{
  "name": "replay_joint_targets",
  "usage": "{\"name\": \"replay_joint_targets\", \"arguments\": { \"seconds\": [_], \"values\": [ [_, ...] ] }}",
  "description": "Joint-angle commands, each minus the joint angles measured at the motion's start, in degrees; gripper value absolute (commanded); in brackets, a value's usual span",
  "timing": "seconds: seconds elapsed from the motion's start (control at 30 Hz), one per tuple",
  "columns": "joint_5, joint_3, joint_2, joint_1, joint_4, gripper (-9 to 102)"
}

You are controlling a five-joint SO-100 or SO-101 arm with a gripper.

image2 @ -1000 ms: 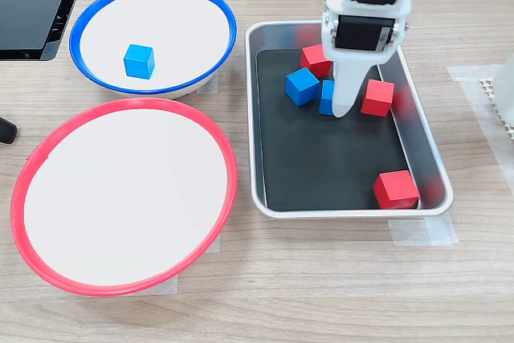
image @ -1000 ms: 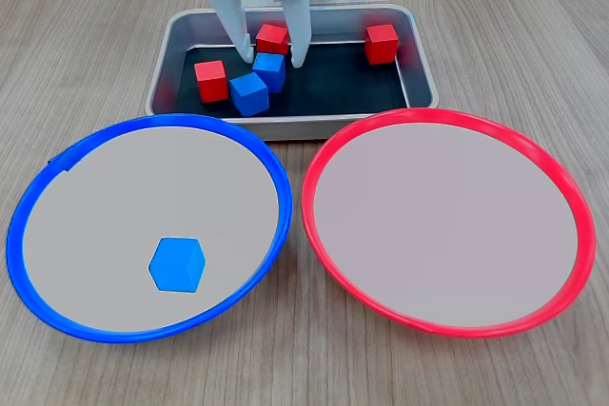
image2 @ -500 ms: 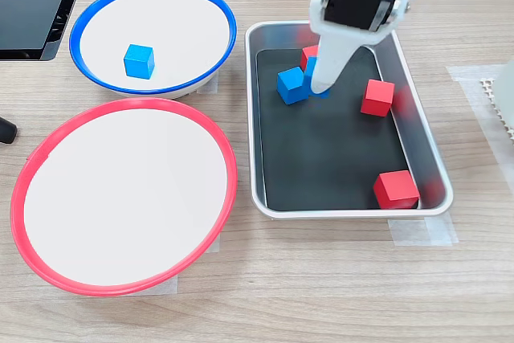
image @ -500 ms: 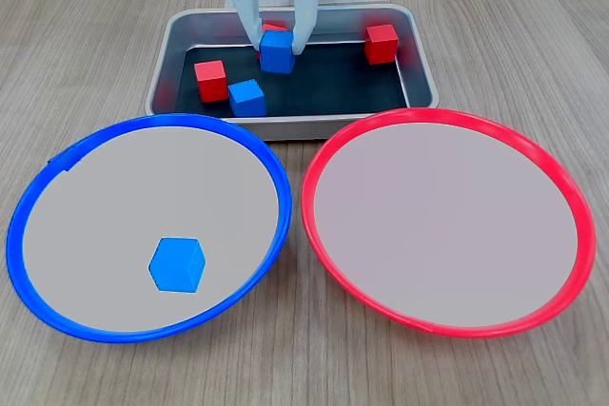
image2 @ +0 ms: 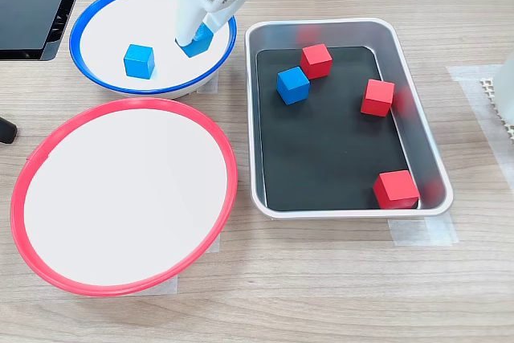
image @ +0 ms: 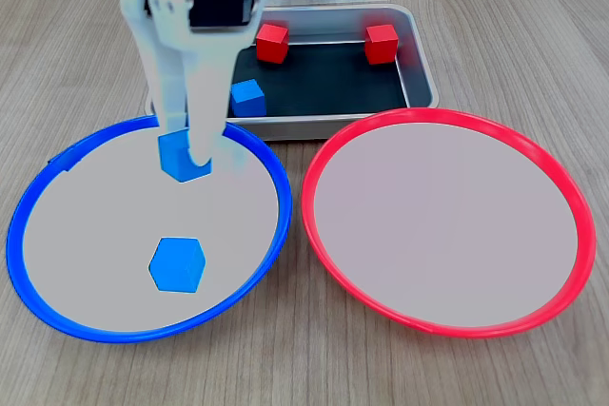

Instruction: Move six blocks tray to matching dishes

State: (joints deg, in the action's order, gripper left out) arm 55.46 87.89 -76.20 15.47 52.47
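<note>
On the wooden worktop (image2: 337,279), the red-rimmed dish (image2: 48,271) lies empty and the blue-rimmed dish (image: 262,154) has one blue cube (image: 177,264) resting inside. The tray (image2: 434,170) keeps three red cubes and one blue. The fingers (image: 184,156) are clamped on a second blue cube (image: 176,155) just inside the blue rim. Best to lower it close to the dish floor, apart from the resting cube, then release gently so it doesn't bounce out.
</note>
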Motion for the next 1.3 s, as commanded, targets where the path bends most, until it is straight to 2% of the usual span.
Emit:
{"name": "replay_joint_targets", "arguments": {
  "seconds": [0.0, 0.07, 0.17, 0.2, 0.23, 0.37, 0.4, 0.5, 0.67, 0.77, 1.27],
  "values": [
    [0.18, -2.37, 0.00, 1.14, -2.11, 22],
    [-1.23, -2.20, -1.14, 1.14, -1.58, 26],
    [-5.36, -1.58, -5.98, 0.62, 3.16, 18],
    [-6.86, -1.14, -7.82, 0.44, 4.92, 6],
    [-8.79, -0.70, -9.84, 0.35, 7.21, 0],
    [-12.30, 7.56, -20.65, 0.00, 20.30, 0],
    [-12.92, 10.72, -22.32, -0.09, 20.83, 0],
    [-15.64, 18.54, -24.43, -0.26, 20.04, 1],
    [-20.74, 23.64, -23.38, -2.11, 17.84, 16],
    [-22.85, 24.35, -22.32, -3.52, 16.44, 20],
    [-15.82, 25.75, -15.91, 0.18, 8.09, 16]
  ]
}}
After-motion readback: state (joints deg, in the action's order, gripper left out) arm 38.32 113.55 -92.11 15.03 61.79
